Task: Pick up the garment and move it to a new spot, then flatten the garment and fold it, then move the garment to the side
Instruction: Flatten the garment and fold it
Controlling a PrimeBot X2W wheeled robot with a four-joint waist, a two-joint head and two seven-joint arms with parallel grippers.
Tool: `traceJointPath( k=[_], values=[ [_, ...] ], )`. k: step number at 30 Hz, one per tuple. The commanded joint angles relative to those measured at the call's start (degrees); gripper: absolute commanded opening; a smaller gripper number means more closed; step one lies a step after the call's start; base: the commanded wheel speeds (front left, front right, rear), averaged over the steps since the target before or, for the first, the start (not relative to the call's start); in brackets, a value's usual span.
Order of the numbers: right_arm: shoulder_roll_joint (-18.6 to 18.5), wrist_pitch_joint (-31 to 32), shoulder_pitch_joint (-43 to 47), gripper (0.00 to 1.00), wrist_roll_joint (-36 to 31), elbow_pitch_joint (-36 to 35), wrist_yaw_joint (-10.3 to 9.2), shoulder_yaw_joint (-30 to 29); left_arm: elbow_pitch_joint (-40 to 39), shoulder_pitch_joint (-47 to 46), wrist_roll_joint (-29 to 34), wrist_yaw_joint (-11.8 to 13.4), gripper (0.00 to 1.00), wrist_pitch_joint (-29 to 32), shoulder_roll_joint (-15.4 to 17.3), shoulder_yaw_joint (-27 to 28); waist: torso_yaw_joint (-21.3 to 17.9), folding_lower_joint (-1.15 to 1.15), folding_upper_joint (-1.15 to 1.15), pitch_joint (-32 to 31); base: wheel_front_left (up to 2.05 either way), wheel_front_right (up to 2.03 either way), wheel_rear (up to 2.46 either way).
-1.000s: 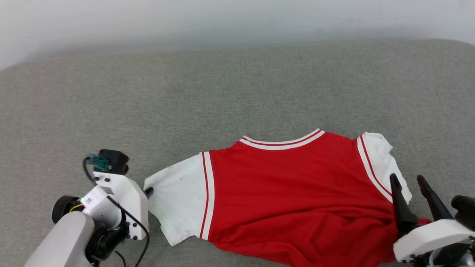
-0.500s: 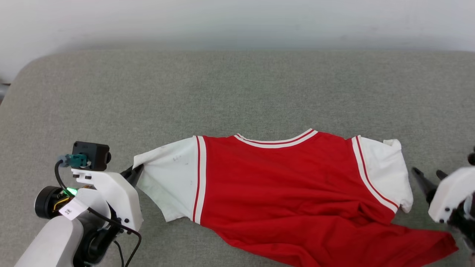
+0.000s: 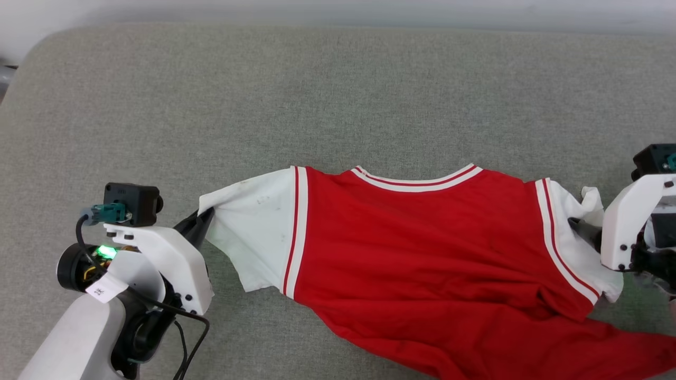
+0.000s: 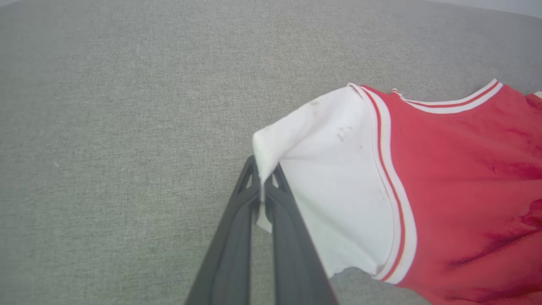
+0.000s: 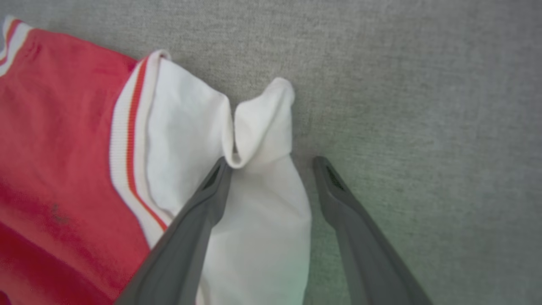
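Jersey (image 3: 422, 253) on grey cushion (image 3: 338, 95) | left wrist view: left gripper (image 4: 263, 182) clamps sleeve hem (image 4: 271, 152) | right wrist view: right gripper (image 5: 273, 163) wide, astride other sleeve (image 5: 262, 203) | bare cushion 12 o'clock

Head view looks down; wrist views (close) share its garment (image 3: 422, 248).

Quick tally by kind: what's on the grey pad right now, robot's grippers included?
jersey: 1
grippers: 2 (left gripper shut on the jersey, right gripper with jaws open)
total: 3
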Motion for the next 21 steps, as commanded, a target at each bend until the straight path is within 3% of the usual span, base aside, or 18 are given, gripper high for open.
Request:
traceJointPath(
  k=[1,6,7,9,10,21],
  values=[
    [-0.41,0.79,-0.59,1.0,0.39,0.96,-0.02,0.72,0.13,-0.9,-0.4,-0.24,0.0,-0.09,-0.12,-0.08,0.24,-0.01,0.0,0.79,0.0,0.0,0.0],
    [-0.82,4.75,0.66,0.98,1.92,4.6,-0.02,4.0,0.78,-1.04,-0.69,-0.81,0.0,-0.42,-0.3,-0.33,0.37,-0.01,0.0,1.69,0.0,0.0,0.0],
    [-0.94,5.32,0.95,0.49,2.05,5.08,-0.02,4.44,0.84,-1.06,-0.77,-0.78,0.0,-0.53,-0.35,-0.29,0.34,-0.01,0.0,1.79,0.0,0.0,0.0],
    [-0.97,5.74,0.95,0.25,2.8,5.87,-0.02,4.69,1.17,-1.15,-1.06,-0.69,0.0,-0.47,-0.51,-0.25,0.32,-0.01,0.0,1.94,0.0,0.0,0.0],
    [-0.96,5.37,0.68,0.0,2.99,5.81,-0.02,5.0,1.27,-1.24,-1.15,-0.73,0.0,-0.47,-0.51,-0.2,0.26,-0.01,0.0,1.94,0.0,0.0,0.0],
    [-3.2,-2.75,-5.56,0.0,3.01,1.53,-0.03,4.92,1.84,-3.21,0.22,0.25,0.0,-4.64,0.73,2.55,-1.71,-0.01,0.0,-1.67,0.0,0.0,0.0]
  ],
)
